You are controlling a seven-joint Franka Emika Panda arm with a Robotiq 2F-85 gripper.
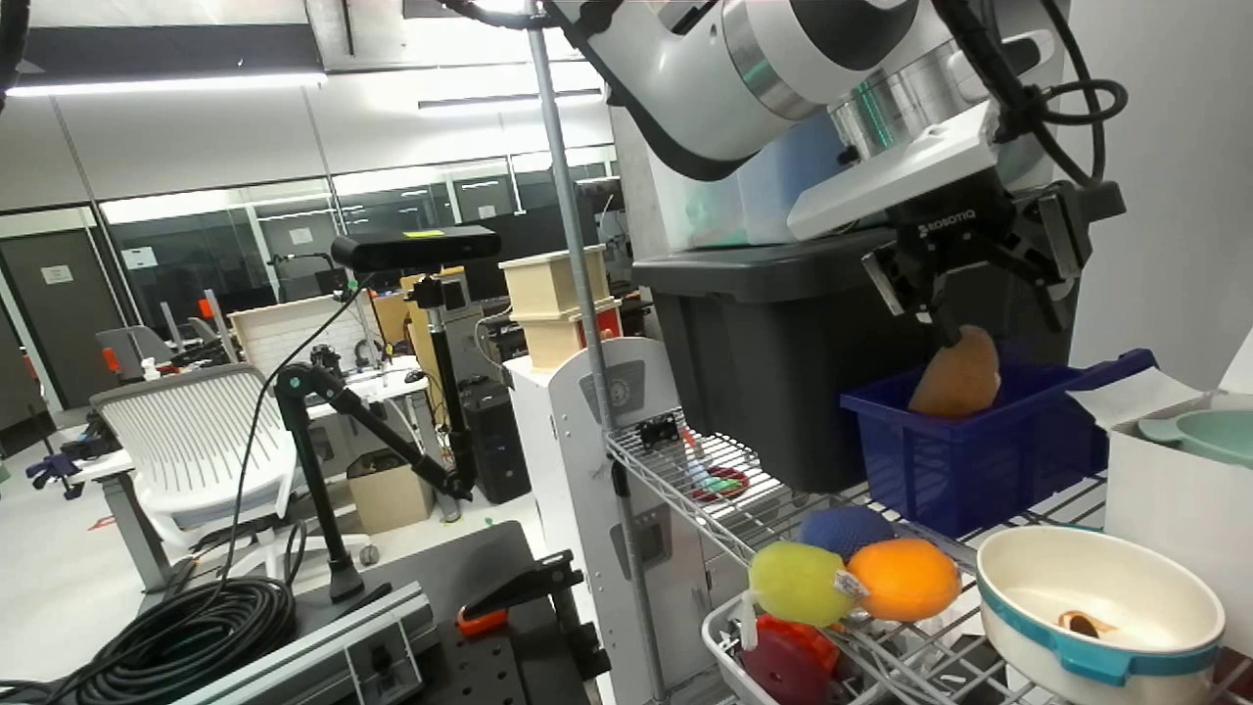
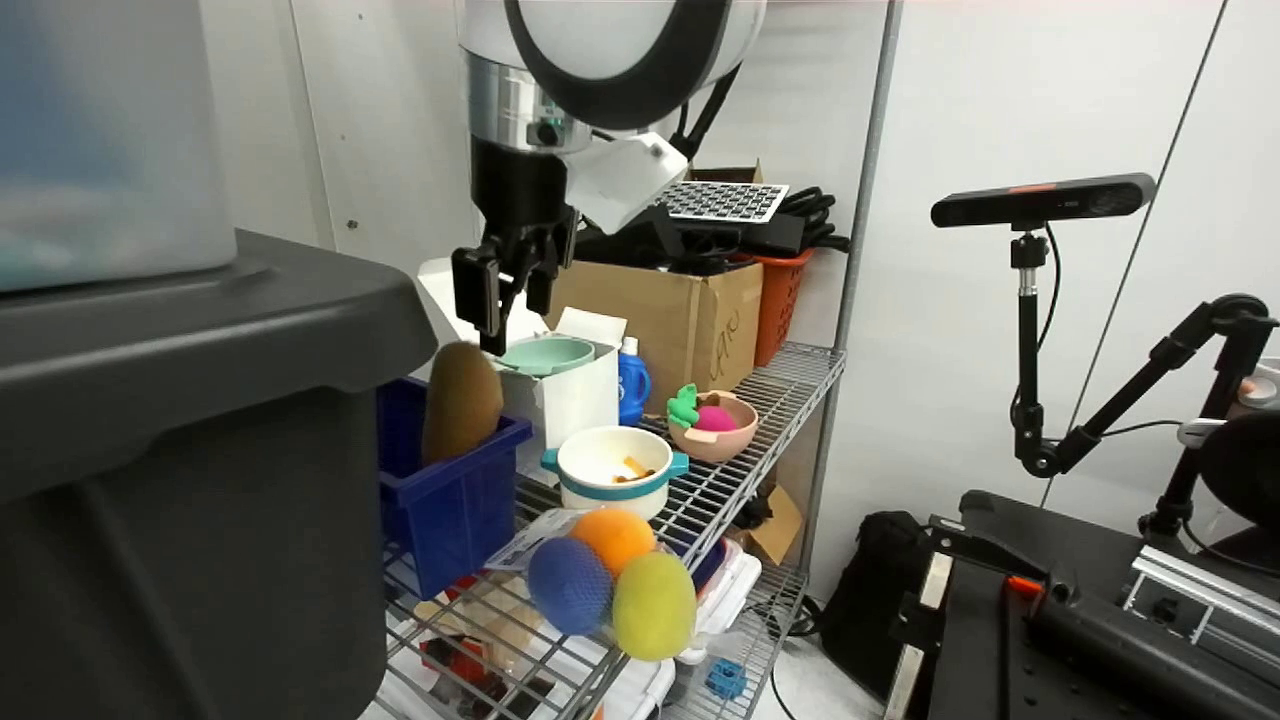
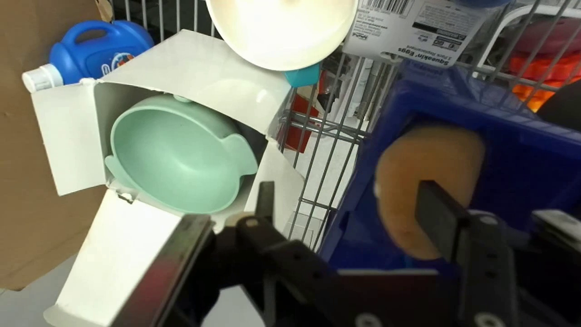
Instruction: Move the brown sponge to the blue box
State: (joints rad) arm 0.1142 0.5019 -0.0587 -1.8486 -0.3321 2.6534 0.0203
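Observation:
The brown sponge (image 1: 957, 377) stands tilted inside the blue box (image 1: 964, 475), with its top above the rim. The sponge (image 2: 460, 402) and the blue box (image 2: 455, 530) also show in an exterior view. My gripper (image 1: 1000, 318) is open above the box, its fingers wide apart with nothing between them. In the wrist view, the gripper (image 3: 347, 197) has one finger overlapping the sponge (image 3: 408, 159) and the other over a white carton flap. Whether that finger touches the sponge I cannot tell. The box (image 3: 454, 102) is partly hidden behind the gripper there.
The dark grey tote (image 1: 773, 372) stands right beside the box. A white carton (image 3: 199, 63) holding a green bowl (image 3: 177, 154) is on the box's other side. A white pot (image 1: 1096, 627) and soft toy eggs (image 2: 655, 605) sit on the wire shelf (image 1: 675, 470) in front.

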